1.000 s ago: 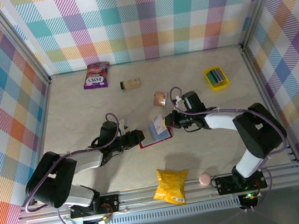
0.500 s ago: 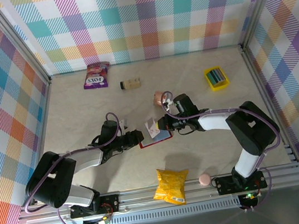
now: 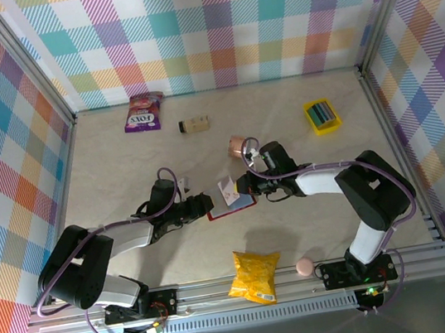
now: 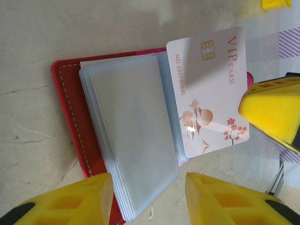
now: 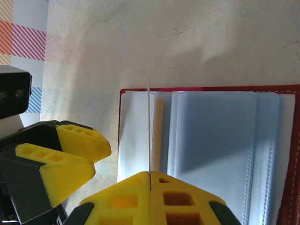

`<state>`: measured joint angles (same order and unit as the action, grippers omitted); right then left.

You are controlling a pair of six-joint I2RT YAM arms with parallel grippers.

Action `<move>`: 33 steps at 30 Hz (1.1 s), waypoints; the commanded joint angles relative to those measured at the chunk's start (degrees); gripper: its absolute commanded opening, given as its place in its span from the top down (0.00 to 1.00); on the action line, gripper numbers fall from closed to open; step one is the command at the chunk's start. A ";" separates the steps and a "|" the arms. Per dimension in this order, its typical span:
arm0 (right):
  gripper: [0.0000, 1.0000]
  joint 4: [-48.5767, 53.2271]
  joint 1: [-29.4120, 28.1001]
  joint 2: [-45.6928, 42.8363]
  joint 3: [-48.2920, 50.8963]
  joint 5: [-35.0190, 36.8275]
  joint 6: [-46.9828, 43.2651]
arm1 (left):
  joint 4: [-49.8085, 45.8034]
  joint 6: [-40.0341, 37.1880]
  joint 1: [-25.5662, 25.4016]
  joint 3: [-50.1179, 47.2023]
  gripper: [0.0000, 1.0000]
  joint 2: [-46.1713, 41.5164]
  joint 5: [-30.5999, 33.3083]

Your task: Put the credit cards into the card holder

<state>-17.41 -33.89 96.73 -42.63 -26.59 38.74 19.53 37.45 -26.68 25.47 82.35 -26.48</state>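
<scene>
- Right wrist view: right jaws clenched on credit card (image 5: 150, 126), edge-on, pointing straight ahead.
- Open card holder (image 5: 220, 136) lies just ahead of them, sleeves parallel.
- Left jaws are open beside it, holding nothing.

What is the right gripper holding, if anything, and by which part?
The right gripper pinches the white VIP card between shut fingers by one long edge near a corner, over the open red card holder.
</scene>
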 commanded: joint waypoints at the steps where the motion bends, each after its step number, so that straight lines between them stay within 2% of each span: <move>1: 1.00 -2.32 -0.74 0.72 0.90 -0.06 0.78 | -0.98 -1.33 0.84 1.15 0.56 0.09 -0.22; 13: 1.00 -1.81 -1.09 0.54 2.31 3.46 2.74 | -0.63 -1.24 0.86 1.16 0.56 1.15 -0.41; 33: 1.00 -4.37 -1.12 3.00 2.42 0.91 5.37 | -0.19 -1.07 0.84 1.42 0.56 2.47 -0.77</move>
<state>-20.60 -34.61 99.20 -40.80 -24.71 43.35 19.57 37.45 -26.68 25.58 84.03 -26.50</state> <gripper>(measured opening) 0.043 0.445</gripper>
